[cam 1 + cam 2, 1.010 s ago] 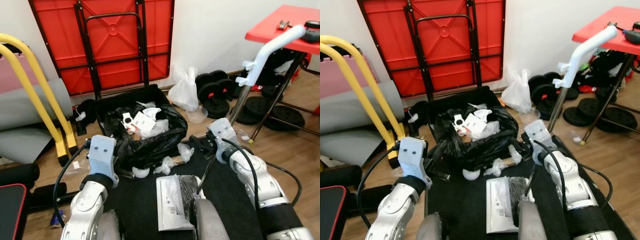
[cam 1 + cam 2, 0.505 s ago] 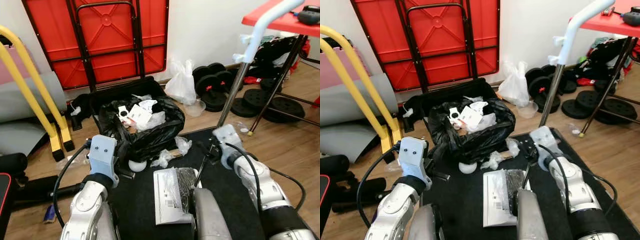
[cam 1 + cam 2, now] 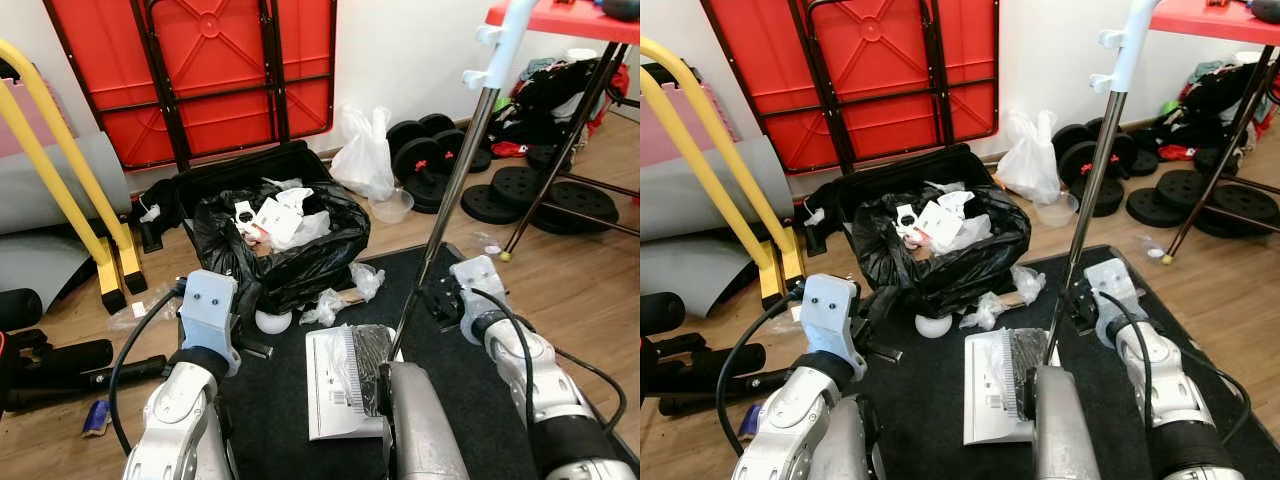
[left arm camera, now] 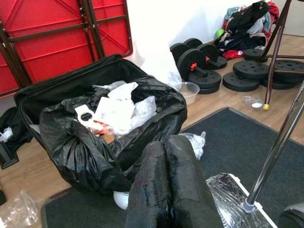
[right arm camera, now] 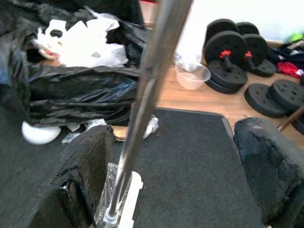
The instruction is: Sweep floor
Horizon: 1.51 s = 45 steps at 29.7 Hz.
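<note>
Since a second ago the right gripper (image 5: 175, 161) has moved down and to the right, and the broom pole (image 3: 1092, 160) now stands more upright. Its two padded fingers (image 5: 88, 161) are spread wide with the shiny metal pole running between them, close to one pad, though I cannot tell whether it touches. The left gripper (image 4: 164, 183) hovers near the bag (image 3: 275, 265), its two rough black fingers pressed together on nothing.

One crinkled black bag, stuffed with white paper and plastic, sits in an open suitcase (image 3: 215, 180) at the mat's far edge. The broom head (image 3: 365, 355) rests on a flat white dustpan (image 3: 330, 395) on the mat, just this side of the bag. Two crumpled plastic scraps (image 3: 345, 293) and one white ball (image 3: 270, 321) lie at the bag's foot.

Right of the bag, bare wood floor (image 3: 560, 290) runs to the round black weight plates (image 3: 430, 165); the mat's right half is open dark pile.
</note>
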Available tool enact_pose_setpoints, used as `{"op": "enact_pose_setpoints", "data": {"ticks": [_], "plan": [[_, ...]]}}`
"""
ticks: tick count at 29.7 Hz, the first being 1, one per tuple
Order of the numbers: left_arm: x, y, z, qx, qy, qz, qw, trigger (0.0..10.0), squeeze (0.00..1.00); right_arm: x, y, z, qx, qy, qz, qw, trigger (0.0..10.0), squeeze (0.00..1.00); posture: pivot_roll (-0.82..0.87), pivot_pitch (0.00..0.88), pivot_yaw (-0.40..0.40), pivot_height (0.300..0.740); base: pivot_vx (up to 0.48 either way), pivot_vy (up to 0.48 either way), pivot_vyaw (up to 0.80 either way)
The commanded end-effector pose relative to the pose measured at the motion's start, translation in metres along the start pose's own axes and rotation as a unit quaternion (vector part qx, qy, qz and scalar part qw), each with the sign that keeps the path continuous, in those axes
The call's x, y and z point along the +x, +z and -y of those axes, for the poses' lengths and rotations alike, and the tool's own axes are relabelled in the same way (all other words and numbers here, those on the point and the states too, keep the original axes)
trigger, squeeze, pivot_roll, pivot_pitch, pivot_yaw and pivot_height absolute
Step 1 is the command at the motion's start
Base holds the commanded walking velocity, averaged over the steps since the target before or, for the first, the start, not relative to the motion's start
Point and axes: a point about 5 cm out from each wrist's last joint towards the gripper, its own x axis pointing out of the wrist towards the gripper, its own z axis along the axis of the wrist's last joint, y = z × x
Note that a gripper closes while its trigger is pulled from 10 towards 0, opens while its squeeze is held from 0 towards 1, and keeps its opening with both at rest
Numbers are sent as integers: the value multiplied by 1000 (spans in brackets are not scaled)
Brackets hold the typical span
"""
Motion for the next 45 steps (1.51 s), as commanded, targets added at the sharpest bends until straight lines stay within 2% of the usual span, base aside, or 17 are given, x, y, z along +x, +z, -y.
{"op": "enact_pose_setpoints", "data": {"ticks": [1,3,7,16,18,24,27,31,32,33,34,35,45], "plan": [[-2,0,-1,6,3,-1,1000,10000,0,3,2,3,27,1,14,1000,10000,0,-109,0,4,430,0,0,0],[-3,0,1,8,-1,-3,1000,10000,0,8,0,6,90,0,15,996,10000,0,-107,0,7,430,0,0,0],[-5,1,2,9,-4,-3,1000,10000,0,12,-5,4,125,-2,5,992,10000,0,-99,0,4,430,0,0,0],[-12,3,4,8,-8,-7,1000,10000,0,21,-6,5,144,-20,5,989,10000,0,-72,3,12,430,0,0,0],[-18,5,5,7,-10,-10,1000,10000,0,28,3,3,145,-16,19,989,10000,0,-61,33,19,430,0,0,0],[-25,7,6,5,-11,-14,1000,10000,0,35,17,1,145,-7,40,989,10000,0,-46,66,27,430,0,0,0],[-34,11,6,3,-16,-20,1000,10000,0,46,38,0,155,-13,70,985,10000,0,-31,95,37,430,0,0,0],[-35,12,7,3,-18,-22,1000,10000,0,49,43,-1,161,-14,77,984,10000,0,-23,104,41,430,0,0,0],[-36,12,7,3,-19,-23,1000,10000,0,50,44,-2,163,-13,79,983,8667,0,-23,104,41,430,0,0,0],[-36,12,7,3,-19,-23,1000,10000,0,50,44,-2,163,-13,79,983,8667,0,-23,104,41,430,0,0,0],[-36,12,7,3,-19,-24,1000,10000,0,51,45,-4,162,-11,80,983,3451,0,-22,105,39,430,0,0,0],[-36,13,7,3,-19,-25,999,10000,0,51,42,-5,152,-10,76,985,0,0,-23,104,36,430,0,0,0],[-34,14,7,2,-17,-28,999,10000,0,45,26,5,83,-34,47,995,0,0,-33,101,34,430,0,0,0]]}}
